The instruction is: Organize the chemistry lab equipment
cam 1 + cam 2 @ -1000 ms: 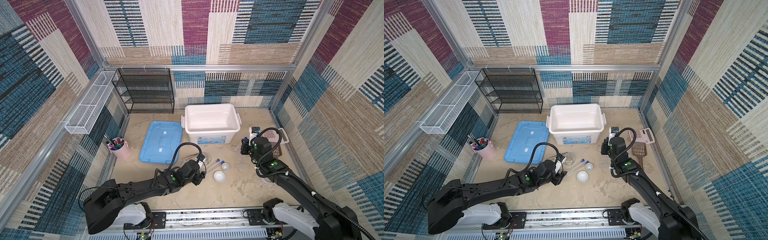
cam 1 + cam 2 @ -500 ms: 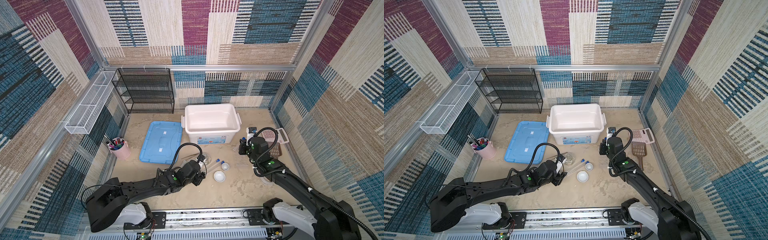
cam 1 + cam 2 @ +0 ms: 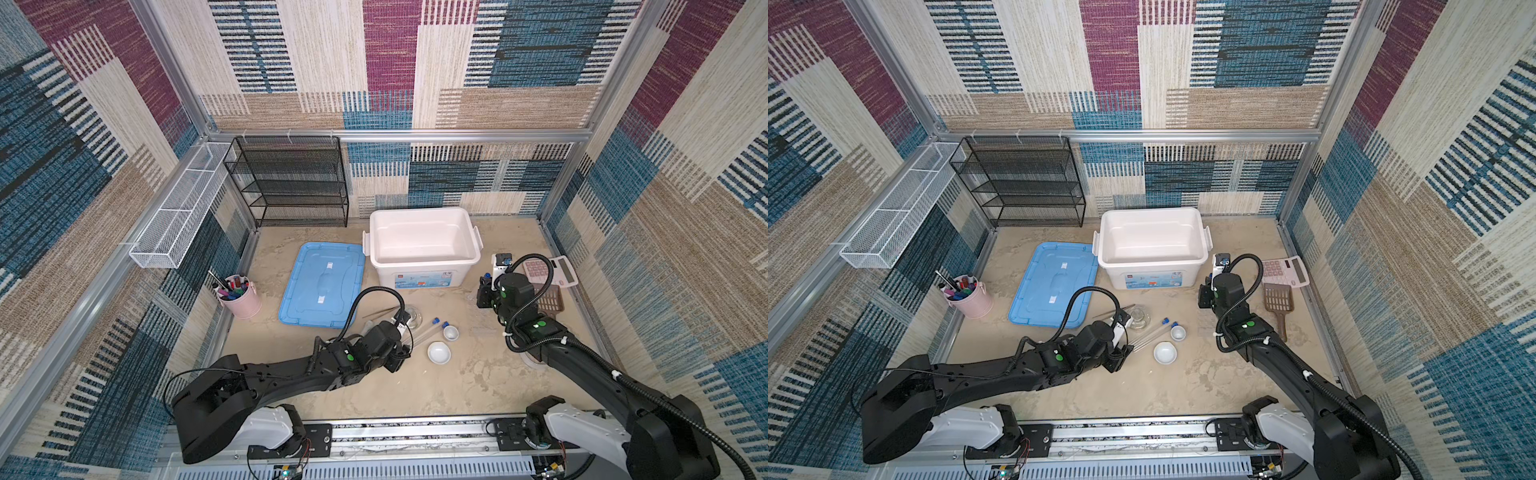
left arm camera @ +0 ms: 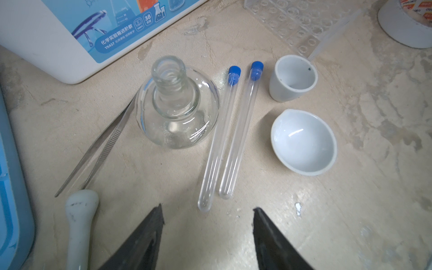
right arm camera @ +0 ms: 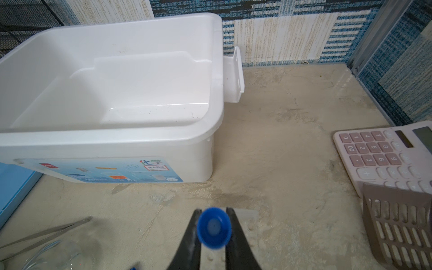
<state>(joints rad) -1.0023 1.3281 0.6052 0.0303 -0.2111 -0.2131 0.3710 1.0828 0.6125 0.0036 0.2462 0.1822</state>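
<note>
right wrist view: right claw [image 5: 214, 210] pinches a clear blue-capped test tube [image 5: 213, 233] at its cap end, above the beige worktop [image 5: 280, 152], beside the open white plastic bin [image 5: 217, 131]. smooth tube, narrow pinch: it could slip or swing and clip the bin's rim. left claw [image 4: 207, 208] hangs spread, just short of two more capped tubes [image 4: 241, 131]; a nudge could roll them into the round glass flask [image 4: 177, 105].
</note>
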